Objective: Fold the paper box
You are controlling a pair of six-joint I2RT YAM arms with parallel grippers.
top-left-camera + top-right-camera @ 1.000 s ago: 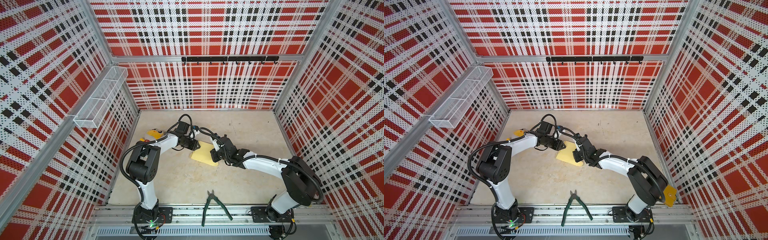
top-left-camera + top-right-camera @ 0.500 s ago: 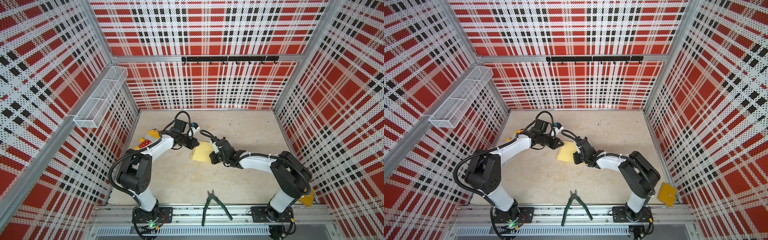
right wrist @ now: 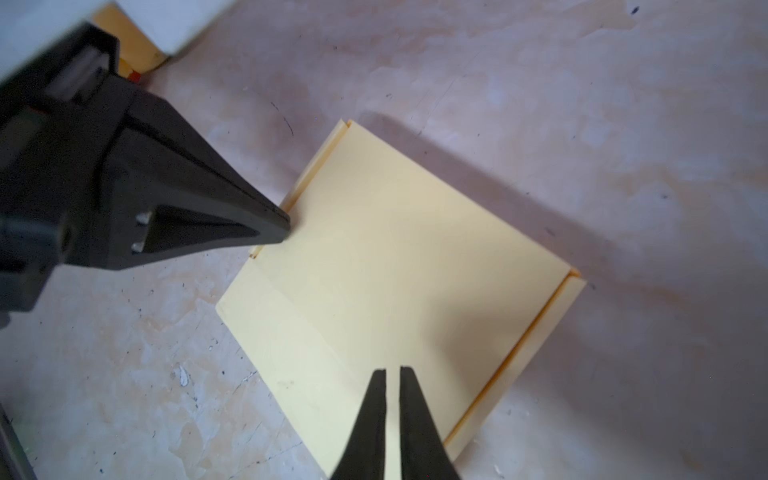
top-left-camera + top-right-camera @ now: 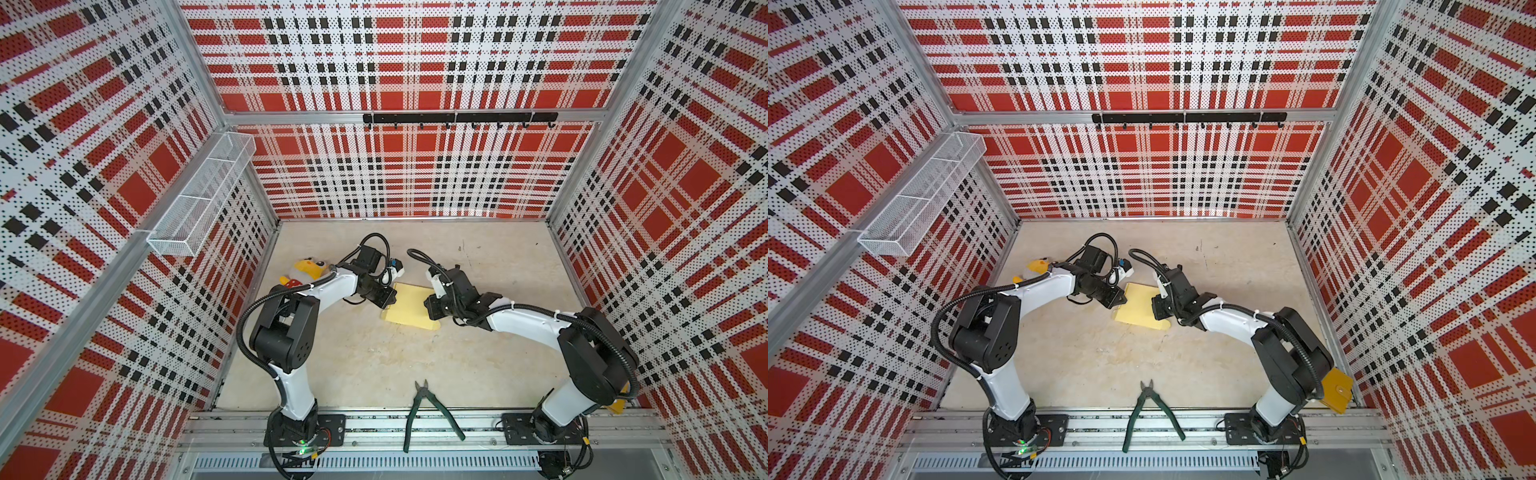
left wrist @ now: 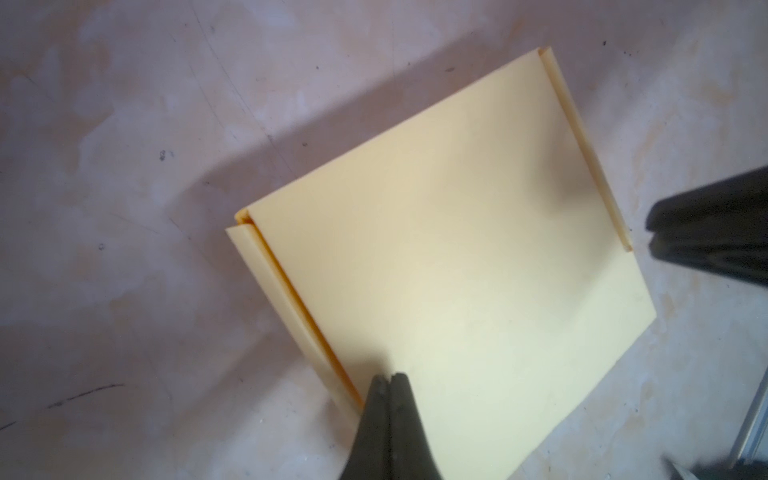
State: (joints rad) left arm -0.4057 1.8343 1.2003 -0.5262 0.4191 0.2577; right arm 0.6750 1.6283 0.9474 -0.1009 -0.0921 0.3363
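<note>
The paper box [image 4: 409,306] [image 4: 1141,308] lies flat on the table, a pale yellow sheet with narrow folded strips along two opposite sides [image 5: 457,270] [image 3: 395,270]. My left gripper [image 4: 392,298] [image 4: 1122,300] [image 5: 390,377] is shut with nothing in it. Its tip sits at the box's left edge, beside one folded strip, and it shows in the right wrist view too [image 3: 284,227]. My right gripper [image 4: 430,308] [image 4: 1159,312] [image 3: 392,370] hovers over the box's right part, shut to a thin slit and empty.
Green-handled pliers [image 4: 428,409] lie at the front edge. A yellow plush toy [image 4: 307,270] sits behind the left arm. A mustard pouch [image 4: 1335,390] lies at the front right corner. A wire basket [image 4: 199,208] hangs on the left wall and a hook rail [image 4: 457,118] on the back wall.
My left gripper has closed on nothing at the box's left edge. Both arms shifted their elbows a little while the tips stayed by the box, which has turned slightly.
</note>
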